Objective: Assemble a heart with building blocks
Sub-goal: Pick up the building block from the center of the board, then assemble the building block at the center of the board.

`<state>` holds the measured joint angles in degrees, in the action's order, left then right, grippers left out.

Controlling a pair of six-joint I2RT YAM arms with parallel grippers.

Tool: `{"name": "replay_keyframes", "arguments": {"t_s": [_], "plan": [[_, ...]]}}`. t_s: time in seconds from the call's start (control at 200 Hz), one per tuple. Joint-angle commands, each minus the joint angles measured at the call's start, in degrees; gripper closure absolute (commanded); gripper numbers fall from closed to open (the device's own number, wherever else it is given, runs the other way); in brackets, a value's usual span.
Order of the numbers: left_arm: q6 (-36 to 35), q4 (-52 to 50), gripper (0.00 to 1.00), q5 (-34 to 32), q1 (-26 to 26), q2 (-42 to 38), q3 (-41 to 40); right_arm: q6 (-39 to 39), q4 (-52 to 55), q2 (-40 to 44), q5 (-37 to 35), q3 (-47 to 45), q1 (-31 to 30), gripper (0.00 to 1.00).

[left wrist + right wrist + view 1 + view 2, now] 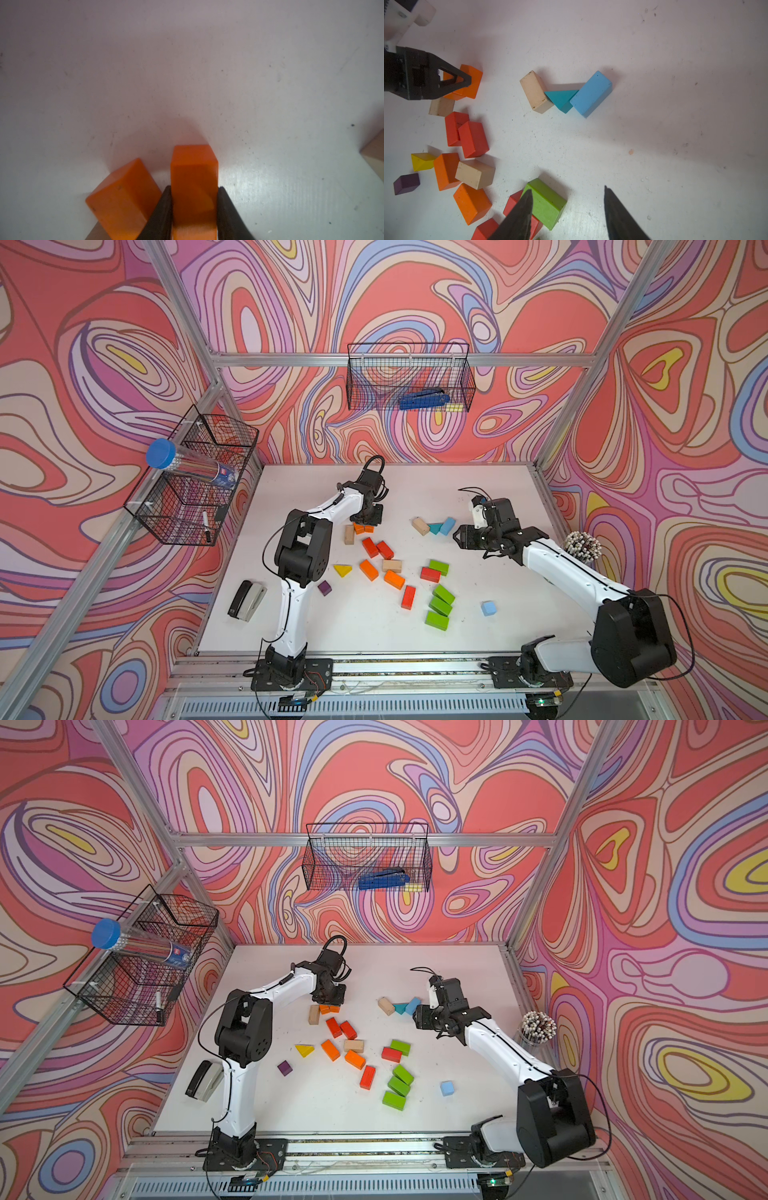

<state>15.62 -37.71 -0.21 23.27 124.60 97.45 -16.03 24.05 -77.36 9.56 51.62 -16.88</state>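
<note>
The building blocks lie scattered over the white table [332, 635] in both top views. My left gripper [194, 187] points down at the far left of the scatter [365, 522] and is shut on an orange brick [194, 166] that rests on the table. A second orange brick [122, 195] lies askew beside it. My right gripper [568, 188] hovers open and empty [457, 536], next to a wood brick [536, 91], teal wedge [561, 99] and light blue brick [591, 93] that touch one another. A green brick [548, 203] lies under one right finger.
Red bricks [377, 548], orange bricks [382, 574], green bricks [439, 605], a yellow wedge [342, 570], a purple cube [324, 588] and a light blue cube [488, 608] fill the middle. A stapler [246, 600] lies front left. A pencil cup [582, 546] stands at the right edge.
</note>
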Motion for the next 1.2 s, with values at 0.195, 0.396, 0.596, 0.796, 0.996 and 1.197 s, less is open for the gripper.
{"name": "replay_keyframes", "arguments": {"t_s": [0.195, 0.396, 0.596, 0.796, 0.996, 1.197], "plan": [[-10.7, 6.0, 0.82, 6.2, 3.8, -6.7, -8.3, -0.9, 0.9, 6.9, 4.9, -1.9, 0.2, 0.24], [-19.8, 5.5, 0.83, 11.0, 5.5, -9.4, -9.2, -1.5, 0.6, 9.1, 7.5, -3.2, 0.2, 0.18], [-25.4, 1.5, 0.81, 15.2, 6.7, -6.9, -4.5, -1.5, 0.4, 9.6, 8.3, -3.6, 0.1, 0.18], [-29.4, -4.6, 0.81, 14.7, 8.0, -1.6, 3.3, -1.4, 0.5, 10.0, 10.3, -3.6, 0.1, 0.17], [-30.8, -6.4, 0.80, 14.9, 9.1, 1.3, 6.8, -1.2, 0.1, 10.5, 12.8, -3.9, 0.2, 0.12], [-32.1, -7.3, 0.80, 13.3, 10.5, 3.6, 9.3, -1.3, -0.2, 10.2, 13.0, -4.1, 0.1, 0.11]]}}
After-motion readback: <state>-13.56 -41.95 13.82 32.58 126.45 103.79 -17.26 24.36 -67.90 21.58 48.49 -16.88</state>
